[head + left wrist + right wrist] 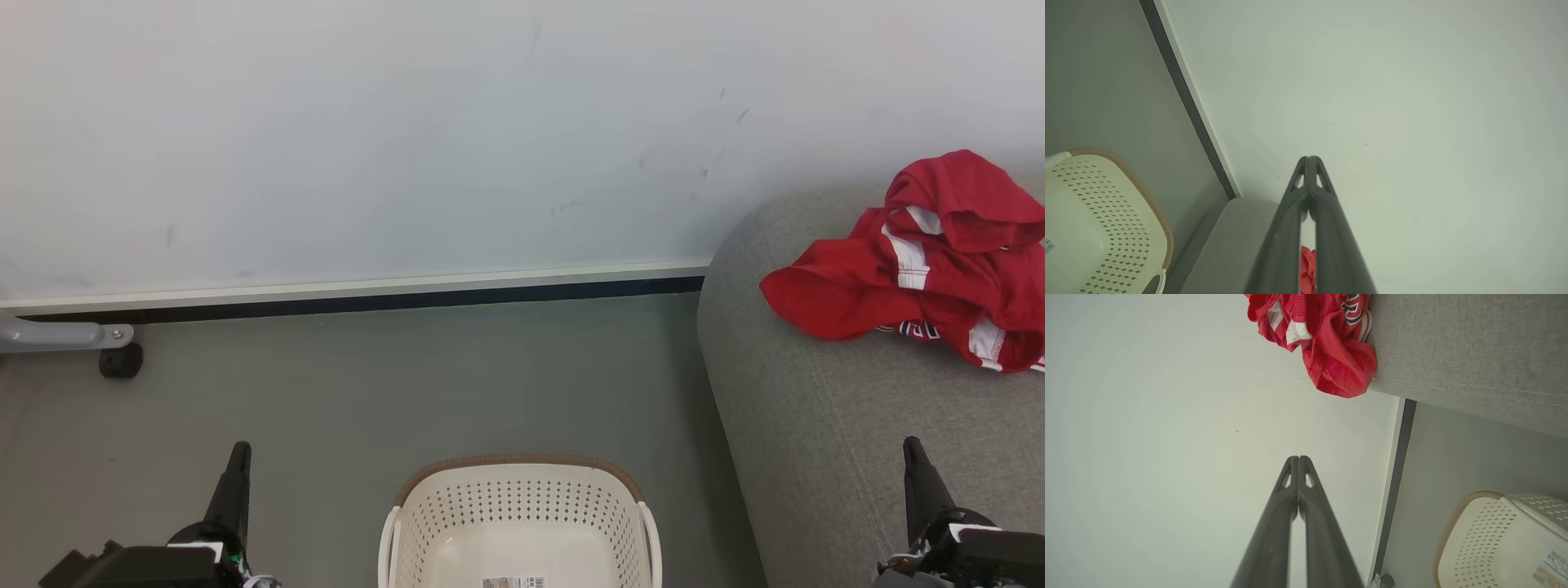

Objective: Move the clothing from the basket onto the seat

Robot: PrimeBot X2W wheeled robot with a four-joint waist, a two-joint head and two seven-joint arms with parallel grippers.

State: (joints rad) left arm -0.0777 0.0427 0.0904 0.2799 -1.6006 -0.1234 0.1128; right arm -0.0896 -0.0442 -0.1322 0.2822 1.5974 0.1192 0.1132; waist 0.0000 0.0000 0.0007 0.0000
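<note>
The red clothing (922,261) with white bands lies crumpled on the grey sofa seat (824,425) at the right; dark-and-white lettering shows on it in the right wrist view (1327,339). The cream basket (522,523) with a brown rim stands on the floor at the bottom centre, with nothing but a label inside. My left gripper (239,454) is shut at the lower left, left of the basket, holding nothing. My right gripper (913,451) is shut at the lower right over the seat, short of the clothing. Both wrist views show touching fingertips (1309,160) (1298,459).
A pale wall (408,122) with a dark skirting strip runs behind the grey floor (408,384). A grey metal leg with a black foot (120,359) stands at the far left by the wall. Bare floor lies between basket and wall.
</note>
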